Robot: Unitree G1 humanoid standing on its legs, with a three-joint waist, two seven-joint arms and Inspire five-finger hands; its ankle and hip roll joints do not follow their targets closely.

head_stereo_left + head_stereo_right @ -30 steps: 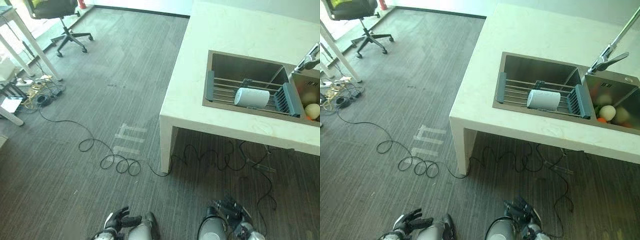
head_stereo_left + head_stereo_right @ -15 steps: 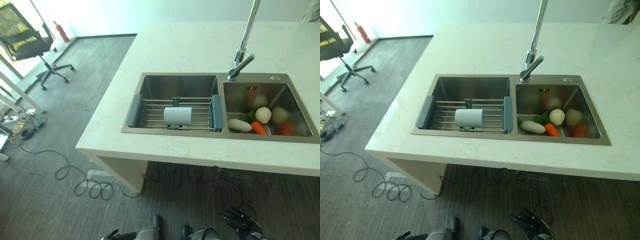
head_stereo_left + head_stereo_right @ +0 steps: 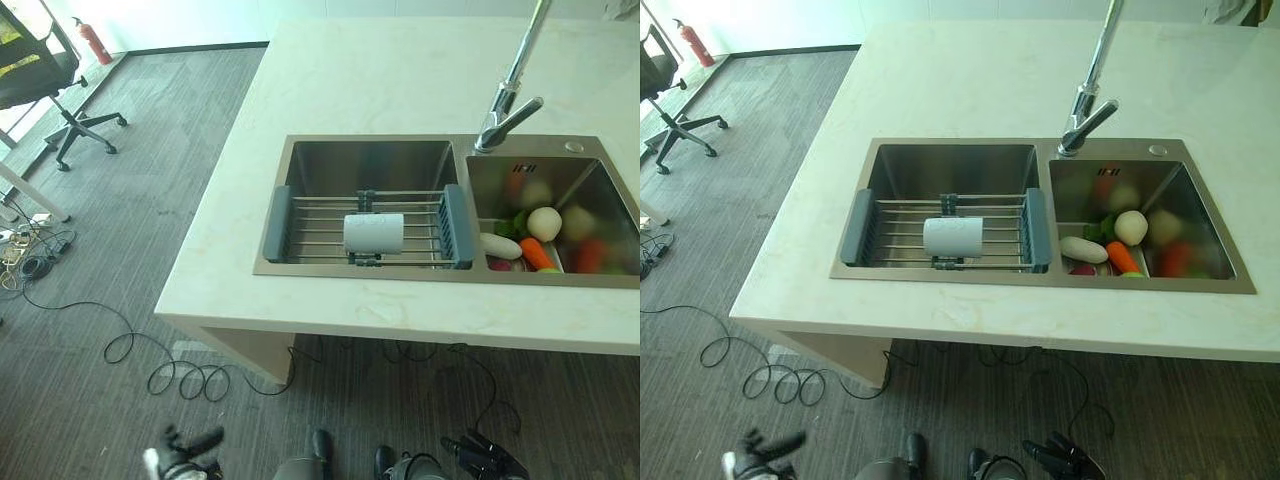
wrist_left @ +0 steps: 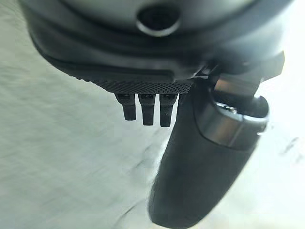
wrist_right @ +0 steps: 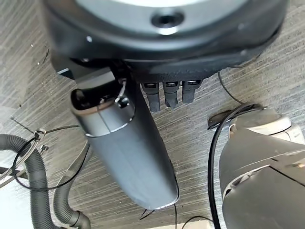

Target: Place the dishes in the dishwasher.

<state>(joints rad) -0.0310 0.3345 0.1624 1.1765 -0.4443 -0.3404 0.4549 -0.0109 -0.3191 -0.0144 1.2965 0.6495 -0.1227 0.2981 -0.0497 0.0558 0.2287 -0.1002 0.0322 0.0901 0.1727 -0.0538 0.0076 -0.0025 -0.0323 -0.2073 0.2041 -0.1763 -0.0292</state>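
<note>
Up at the far left, a black office chair (image 3: 35, 75) on a star base stands on the grey ribbed carpet (image 3: 140, 230), with a red fire extinguisher (image 3: 90, 40) against the wall just behind it; no print on either can be read. Low in the head views the left hand (image 3: 180, 452) hangs dark above the carpet, fingers spread and relaxed, holding nothing, and its wrist view shows short fingertips (image 4: 147, 110) in a row beside a thick smooth thumb, nothing between them. Moving right, a pale stone-look counter (image 3: 360, 80) with faint veining carries a brushed steel double sink (image 3: 380, 160). Across the left basin spans a wire roll-up rack (image 3: 365, 228) with grey-blue end pieces, and on it lies a white cup (image 3: 373, 233) on its side, plain and cylindrical, no marking legible. A tall chrome tap (image 3: 510, 95) rises at the divider between the basins. A small dark mark sits on the right basin's back wall, too small to read. That right basin holds vegetables (image 3: 540, 240): a white oblong one, an orange carrot, a pale round one, some green. At the lower right, the right hand (image 3: 487, 458) hangs above the carpet, fingers (image 5: 167, 98) loose and uncurled beside the thumb, grasping nothing.
</note>
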